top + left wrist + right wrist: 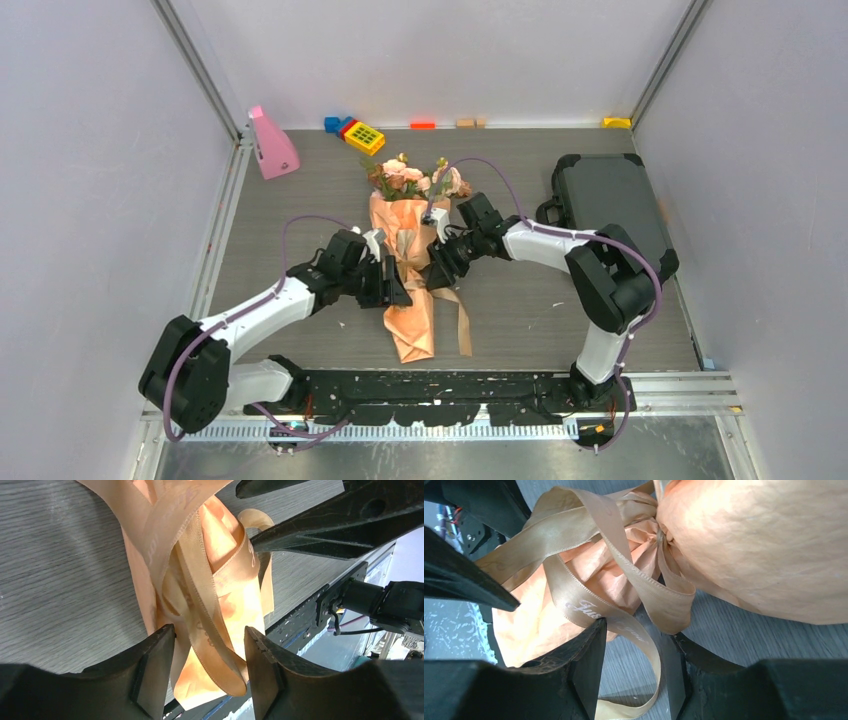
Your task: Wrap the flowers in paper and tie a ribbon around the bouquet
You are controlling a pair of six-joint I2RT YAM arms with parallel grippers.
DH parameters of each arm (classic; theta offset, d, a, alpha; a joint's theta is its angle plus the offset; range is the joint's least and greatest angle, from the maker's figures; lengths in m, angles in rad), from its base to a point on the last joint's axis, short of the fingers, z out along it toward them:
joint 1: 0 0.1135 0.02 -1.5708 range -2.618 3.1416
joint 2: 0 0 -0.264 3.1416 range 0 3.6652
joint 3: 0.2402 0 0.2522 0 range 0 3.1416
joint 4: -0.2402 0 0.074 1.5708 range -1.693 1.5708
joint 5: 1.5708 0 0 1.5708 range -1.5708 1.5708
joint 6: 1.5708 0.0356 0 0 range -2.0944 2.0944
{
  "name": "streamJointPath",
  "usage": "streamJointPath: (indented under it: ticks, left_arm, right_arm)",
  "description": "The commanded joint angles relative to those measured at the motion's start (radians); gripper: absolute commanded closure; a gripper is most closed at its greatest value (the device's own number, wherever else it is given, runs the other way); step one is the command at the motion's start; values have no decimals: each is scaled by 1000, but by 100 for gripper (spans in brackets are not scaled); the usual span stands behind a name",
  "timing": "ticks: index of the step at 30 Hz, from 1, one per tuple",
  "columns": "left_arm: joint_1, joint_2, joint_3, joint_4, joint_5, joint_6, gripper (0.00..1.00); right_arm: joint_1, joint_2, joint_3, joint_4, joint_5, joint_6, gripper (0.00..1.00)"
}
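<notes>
— How do we stand at the left end effector?
— Jaws part-way apart, with a loop of the ribbon lying between them. We see no pinch on it.
— And our right end effector?
— Also part-way apart. One ribbon strand runs through the gap, loose.
— Where is the bouquet?
— Flat on the table between our two arms. The flowers point to the far wall, the paper tail points toward our bases, and the ribbon is gathered at the cone's narrow waist.
</notes>
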Motion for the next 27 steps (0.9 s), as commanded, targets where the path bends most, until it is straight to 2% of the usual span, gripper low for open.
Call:
streamJointPath:
  ticks: [1,7,19,22,27]
  left_arm:
    - [3,8,8,45,40,16,47]
    - [3,21,5,47,37,10,53]
    - [3,22,7,5,30,25,61]
    - [3,19,7,3,26,25,61]
    - [3,22,7,1,23,25,63]
  right_arm:
    - [0,20,14,56,-116,-25,50]
    - [0,28,-1,21,-166,-50,52]
    - [1,41,-38,45,-119,-47,49]
    - [1,34,-45,71,-126,-31,58]
    - [2,-13,-79,131,-186,-3,85]
